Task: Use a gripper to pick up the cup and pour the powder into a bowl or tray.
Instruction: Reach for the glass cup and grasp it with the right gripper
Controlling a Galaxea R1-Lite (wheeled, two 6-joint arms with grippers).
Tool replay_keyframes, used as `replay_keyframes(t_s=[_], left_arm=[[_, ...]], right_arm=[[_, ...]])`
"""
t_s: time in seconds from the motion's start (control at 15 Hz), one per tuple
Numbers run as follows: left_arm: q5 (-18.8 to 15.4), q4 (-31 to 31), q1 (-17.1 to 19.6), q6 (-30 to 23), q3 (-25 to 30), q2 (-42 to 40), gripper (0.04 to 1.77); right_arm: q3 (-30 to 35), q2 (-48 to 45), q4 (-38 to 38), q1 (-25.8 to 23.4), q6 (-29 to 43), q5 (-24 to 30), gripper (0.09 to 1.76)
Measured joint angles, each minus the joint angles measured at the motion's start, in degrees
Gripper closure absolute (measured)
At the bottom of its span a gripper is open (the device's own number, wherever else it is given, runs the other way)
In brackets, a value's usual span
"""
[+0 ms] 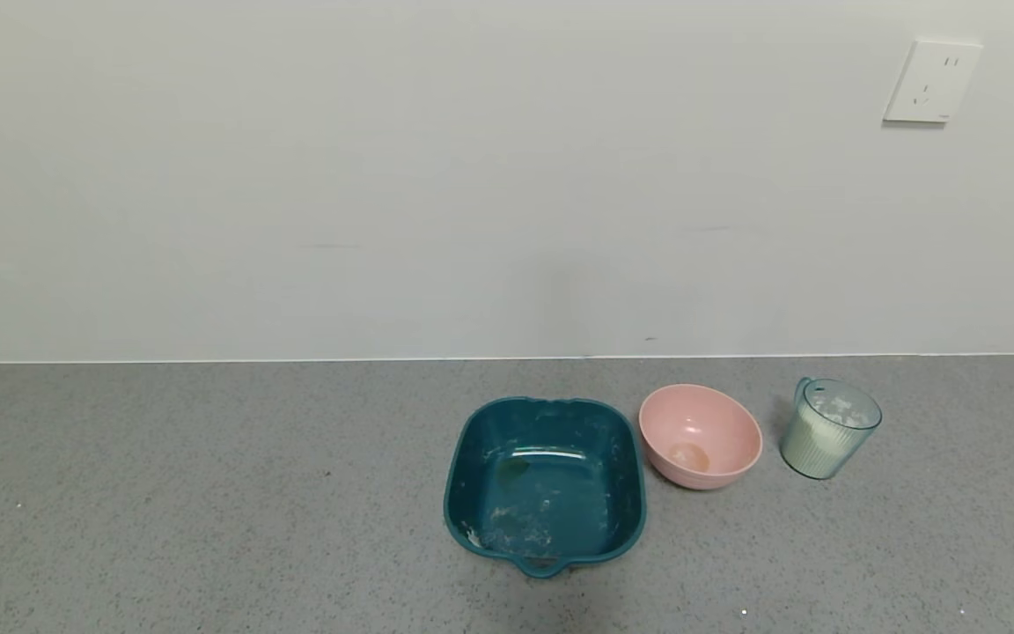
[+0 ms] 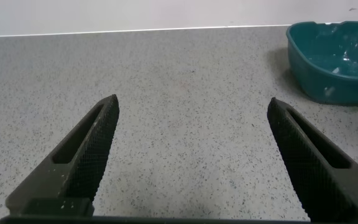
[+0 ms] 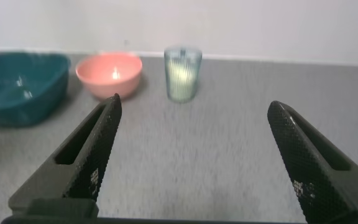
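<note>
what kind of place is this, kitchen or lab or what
Probably a kitchen-style counter or test bench: a grey speckled countertop against a plain white wall with a socket, holding a teal tray, pink bowl and cup.

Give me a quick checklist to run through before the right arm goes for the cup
1. Cup upright on the counter: ok.
2. Powder in the cup, none seen spilled beside it: ok.
3. Right gripper fingers open, nothing held: ok.
4. Path from right gripper to cup free of things, going by the right wrist view: ok.
5. Pink bowl upright, beside the cup, apart from it: ok.
6. Left gripper open, raised well over bare counter off to the side of the teal tray: ok.
</note>
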Motion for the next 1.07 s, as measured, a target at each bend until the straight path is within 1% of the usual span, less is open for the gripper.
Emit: replay_keyframes(t_s=[0.13, 0.27, 0.53, 0.67, 0.8, 1.07], left_arm=[[0.0, 0.0, 0.0, 0.0, 0.0, 0.0, 0.09], [0.0, 0.0, 0.0, 0.0, 0.0, 0.0, 0.09], [0.0, 0.0, 0.0, 0.0, 0.0, 0.0, 0.09], [0.0, 0.0, 0.0, 0.0, 0.0, 0.0, 0.09], [0.0, 0.0, 0.0, 0.0, 0.0, 0.0, 0.09], [0.0, 0.0, 0.0, 0.0, 0.0, 0.0, 0.09]], right_arm=[[-6.1, 2.3, 0.0, 0.0, 0.0, 0.0, 0.14], [-11.7, 7.1, -0.1, -0.1, 0.0, 0.0, 0.14], [-20.2, 21.7, -0.6, -0.3, 0.0, -0.2, 0.14], [-23.1, 29.5, -1.0, -0.2, 0.1, -0.2, 0.14], [-25.2, 37.4, -3.2, -0.2, 0.3, -0.3, 0.14], [-25.7, 51.2, -9.5, -1.4, 0.3, -0.2, 0.14]])
